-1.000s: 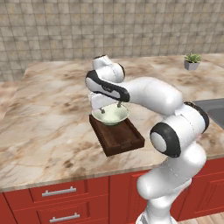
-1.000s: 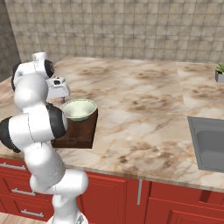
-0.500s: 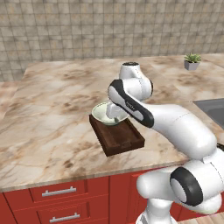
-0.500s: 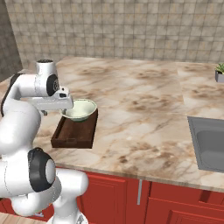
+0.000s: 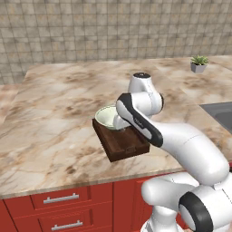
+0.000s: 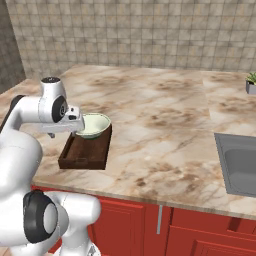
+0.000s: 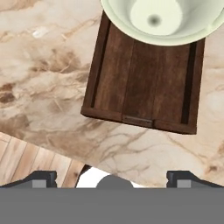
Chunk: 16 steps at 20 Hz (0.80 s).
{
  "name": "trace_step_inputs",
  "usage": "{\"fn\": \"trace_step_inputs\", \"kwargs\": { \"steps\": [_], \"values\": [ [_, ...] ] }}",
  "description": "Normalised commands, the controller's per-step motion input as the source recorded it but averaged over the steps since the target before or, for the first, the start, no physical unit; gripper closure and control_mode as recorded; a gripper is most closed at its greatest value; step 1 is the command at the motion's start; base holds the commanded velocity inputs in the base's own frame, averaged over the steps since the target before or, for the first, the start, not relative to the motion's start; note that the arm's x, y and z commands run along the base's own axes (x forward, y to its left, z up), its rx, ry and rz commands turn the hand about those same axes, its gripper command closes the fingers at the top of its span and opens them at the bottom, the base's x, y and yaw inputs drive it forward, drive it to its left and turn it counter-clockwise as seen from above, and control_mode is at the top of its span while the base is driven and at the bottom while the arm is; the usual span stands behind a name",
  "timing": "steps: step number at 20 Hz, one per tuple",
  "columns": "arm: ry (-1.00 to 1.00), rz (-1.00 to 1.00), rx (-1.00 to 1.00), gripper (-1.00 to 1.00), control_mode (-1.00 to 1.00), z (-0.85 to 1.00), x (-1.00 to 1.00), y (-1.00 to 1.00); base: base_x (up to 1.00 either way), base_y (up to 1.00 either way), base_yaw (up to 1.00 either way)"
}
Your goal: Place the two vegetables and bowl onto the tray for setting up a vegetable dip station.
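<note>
The tray [image 5: 121, 142], a rectangular dark brown wooden board with low raised edges, lies on the marble counter [image 5: 54, 118] near its front edge, with a handle cut-out visible in the short end nearest that edge in the hand view. The bowl [image 6: 93, 125], round, smooth and pale green-white with a wide rim, rests on the tray's far end, its rim overhanging the tray's far short edge and both long sides. The tray's near half is bare wood grain. Neither vegetable can be made out on the tray or the counter around it.

Left and right of the tray, and beyond it toward the tiled wall [image 6: 150, 30], the veined beige-and-brown countertop lies open. A steel sink [image 6: 240, 165] is set into the counter well to the tray's right, and a small potted plant [image 5: 198, 63] stands far beyond it near the wall. Red cabinet fronts [image 5: 59, 208] run below the counter edge in front of the tray.

The white arm bends over the tray's right side, the hand beside the bowl. The gripper [image 7: 112, 177] points down at the tray's near end, its two dark fingertips [image 7: 41, 178] set wide apart with nothing between them.
</note>
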Motion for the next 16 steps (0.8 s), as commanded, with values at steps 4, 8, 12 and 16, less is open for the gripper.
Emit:
{"fn": "trace_step_inputs", "kwargs": {
  "steps": [4,8,12,16],
  "values": [
    [0.00,0.00,0.00,-1.00,1.00,0.00,0.00,0.00,-0.02,-0.05,-0.06],
    [0.00,0.00,0.00,-1.00,1.00,0.00,0.00,0.00,-0.01,0.00,-0.46],
    [0.00,0.00,0.00,-1.00,1.00,0.00,0.00,0.00,0.00,0.00,-0.49],
    [0.00,0.00,0.00,-1.00,1.00,0.00,0.00,0.00,0.00,0.00,-0.50]
  ]
}}
